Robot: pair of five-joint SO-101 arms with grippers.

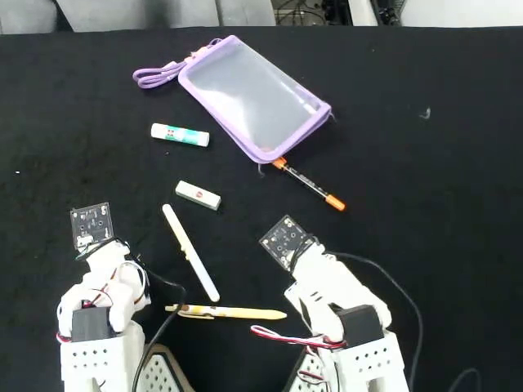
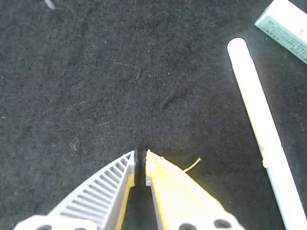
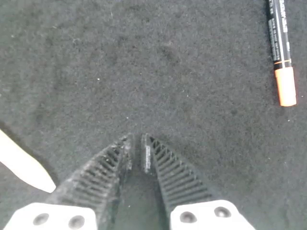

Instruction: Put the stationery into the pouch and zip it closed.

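Note:
A clear pouch [image 1: 252, 95] with lilac trim and a strap lies at the back of the black table. An orange-capped black pen [image 1: 308, 184] touches its near corner; the pen's cap [image 3: 286, 86] shows in the right wrist view. A glue stick [image 1: 180, 135], a small eraser [image 1: 198, 195], a white pen [image 1: 189, 251] and a cream pen [image 1: 226, 312] lie in front. The white pen [image 2: 261, 125] and the eraser [image 2: 284, 25] appear in the left wrist view. My left gripper [image 2: 140, 156] and right gripper [image 3: 136, 140] are both shut on nothing, low over bare cloth near the front.
The black cloth [image 1: 425, 163] covers the whole table, with open room on the right half. The cream pen's tip [image 3: 21, 165] lies close beside my right gripper. Both arm bases stand at the front edge.

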